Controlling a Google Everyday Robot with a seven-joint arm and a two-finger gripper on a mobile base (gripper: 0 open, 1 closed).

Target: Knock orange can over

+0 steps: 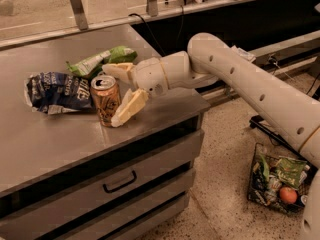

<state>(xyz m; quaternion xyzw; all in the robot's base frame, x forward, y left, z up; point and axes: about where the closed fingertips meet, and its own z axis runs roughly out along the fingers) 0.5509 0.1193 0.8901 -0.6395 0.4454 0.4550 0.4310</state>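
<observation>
The orange can (106,100) stands on the grey counter (60,139), upright, its silver top showing. My gripper (119,91) is open, reaching in from the right. One cream finger (127,109) is beside the can's right side near its base. The other finger (116,70) lies behind the can's top, next to the green bag.
A dark blue snack bag (56,91) lies left of the can, touching it. A green snack bag (100,60) lies behind it. Drawers (120,181) front the counter. A wire basket of groceries (280,184) sits on the floor at right.
</observation>
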